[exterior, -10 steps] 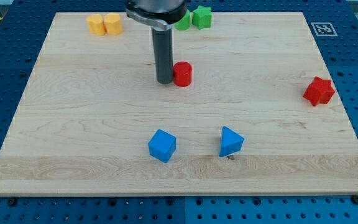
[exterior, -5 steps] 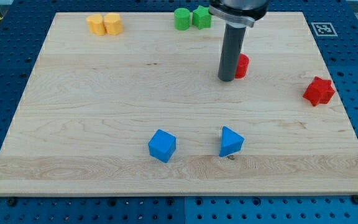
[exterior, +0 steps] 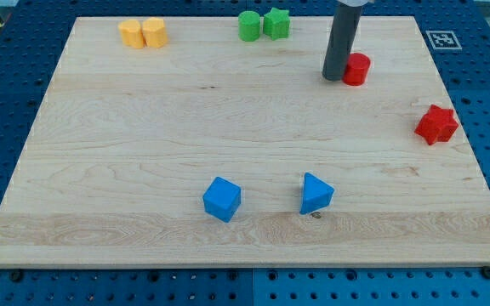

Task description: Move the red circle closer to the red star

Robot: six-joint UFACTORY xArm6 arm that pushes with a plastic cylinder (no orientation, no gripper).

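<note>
Beside red circle (exterior: pixel 357 69), my tip (exterior: pixel 334 78)

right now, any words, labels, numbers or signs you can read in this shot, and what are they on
No readable words, brands or numbers anywhere.
Only sign: a black-and-white square marker at the board's top right corner, a coded pattern with no letters.
The red circle, red star, blue, green and yellow blocks carry no print.
My tip, bare too, sits just left of the red circle.
</note>
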